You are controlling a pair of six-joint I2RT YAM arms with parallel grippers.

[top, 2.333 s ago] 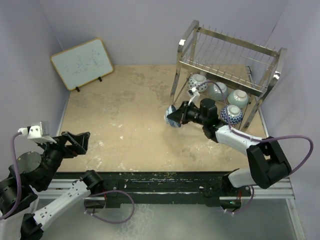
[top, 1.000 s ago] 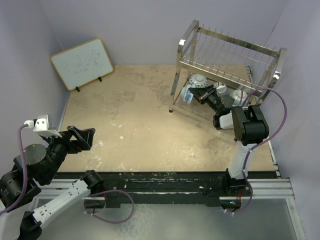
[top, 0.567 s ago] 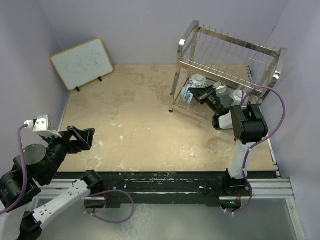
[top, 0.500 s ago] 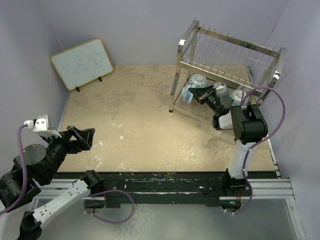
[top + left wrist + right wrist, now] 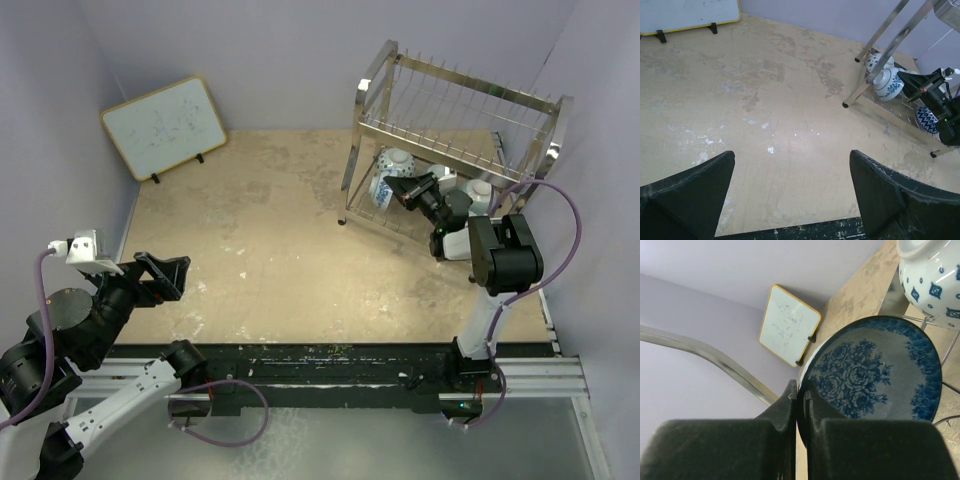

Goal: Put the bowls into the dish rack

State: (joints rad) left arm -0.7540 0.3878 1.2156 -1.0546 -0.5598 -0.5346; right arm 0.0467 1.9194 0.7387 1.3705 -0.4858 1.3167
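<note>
Lilac walls (image 5: 250,60) enclose a beige surface (image 5: 280,230) carrying the dish rack (image 5: 455,100) at far right.

Step in hand: placing. The right claw (image 5: 800,390), pinched narrow on the rim of a blue floral bowl (image 5: 875,375), holds it tilted at the rack's lower tier, beside another patterned bowl (image 5: 935,275).

Next move: seat the bowl on the wires, then release.

The left claw (image 5: 790,165) stands wide and empty, well apart.

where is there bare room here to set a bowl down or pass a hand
Bare: the table middle, between the whiteboard, the left gripper and the dish rack legs; also the rack's upper tier. Crowded: the lower tier, with bowls and the right gripper shut on a blue floral bowl.
</note>
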